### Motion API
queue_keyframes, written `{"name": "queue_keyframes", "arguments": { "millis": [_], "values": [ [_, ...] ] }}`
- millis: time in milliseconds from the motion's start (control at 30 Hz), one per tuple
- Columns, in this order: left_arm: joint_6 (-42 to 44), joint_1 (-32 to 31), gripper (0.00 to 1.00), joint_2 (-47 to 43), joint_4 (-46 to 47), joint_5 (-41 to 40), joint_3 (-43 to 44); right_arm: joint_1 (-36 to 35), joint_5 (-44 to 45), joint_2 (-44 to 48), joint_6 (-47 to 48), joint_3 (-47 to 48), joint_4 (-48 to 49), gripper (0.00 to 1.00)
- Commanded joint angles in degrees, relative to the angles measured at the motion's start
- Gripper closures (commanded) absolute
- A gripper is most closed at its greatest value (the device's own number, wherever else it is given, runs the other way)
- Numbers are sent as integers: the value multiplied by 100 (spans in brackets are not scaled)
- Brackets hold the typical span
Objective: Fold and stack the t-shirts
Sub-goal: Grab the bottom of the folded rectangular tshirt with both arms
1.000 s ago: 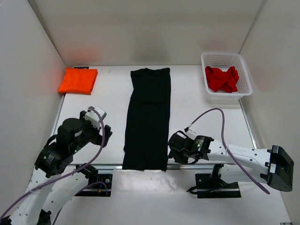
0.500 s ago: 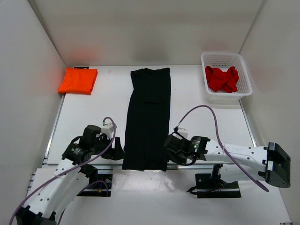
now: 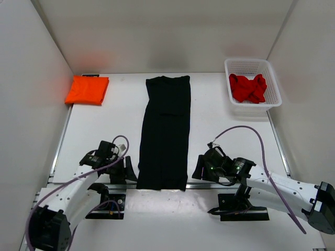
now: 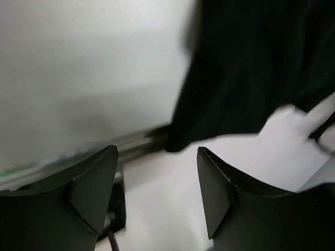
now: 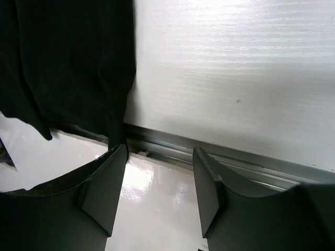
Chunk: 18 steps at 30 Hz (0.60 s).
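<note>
A black t-shirt (image 3: 165, 130) lies as a long narrow strip down the middle of the table, its lower hem hanging over the near edge. My left gripper (image 3: 131, 171) is low at the hem's left corner (image 4: 180, 141), jaws open with nothing between them. Just right of the hem's other corner (image 5: 112, 136) my right gripper (image 3: 199, 168) also stands open and empty. An orange t-shirt (image 3: 87, 89) lies folded at the back left. A red t-shirt (image 3: 248, 87) is crumpled in the basket.
The white mesh basket (image 3: 275, 83) stands at the back right. A metal rail (image 5: 235, 157) runs along the table's near edge. White walls close in the left, back and right sides.
The left arm has dropped toward the near edge. The left gripper swung in to the hem's left corner and narrowed a little. The right gripper barely moved.
</note>
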<state>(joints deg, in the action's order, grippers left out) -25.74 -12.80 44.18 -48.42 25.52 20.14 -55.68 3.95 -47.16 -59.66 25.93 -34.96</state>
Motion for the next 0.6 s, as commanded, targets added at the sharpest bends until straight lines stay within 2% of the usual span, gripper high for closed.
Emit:
{"name": "queue_keyframes", "arguments": {
  "millis": [0, 67, 133, 167, 267, 333, 567],
  "values": [
    [103, -739, 28, 344, -192, -231, 699, -48, -35, 23, 156, 270, -106, 49],
    [392, -1468, 27, 503, -334, -571, 1227, -197, 184, -39, 25, 464, -300, 49],
    [534, -1795, 26, 723, -466, -1117, 1536, -364, 211, -188, -89, 553, -310, 49],
    [439, -1849, 26, 758, -518, -1276, 1476, -399, 212, -197, -125, 562, -266, 49],
    [-105, -1648, 27, 855, -423, -857, 966, -505, 212, -452, -239, 579, -143, 49],
    [-273, -1594, 29, 951, -300, -925, 738, -610, 255, -610, -274, 649, -20, 49],
    [-652, -1972, 31, 1277, 876, -575, 535, -611, -33, -813, -292, 641, 376, 48]
  ]
}}
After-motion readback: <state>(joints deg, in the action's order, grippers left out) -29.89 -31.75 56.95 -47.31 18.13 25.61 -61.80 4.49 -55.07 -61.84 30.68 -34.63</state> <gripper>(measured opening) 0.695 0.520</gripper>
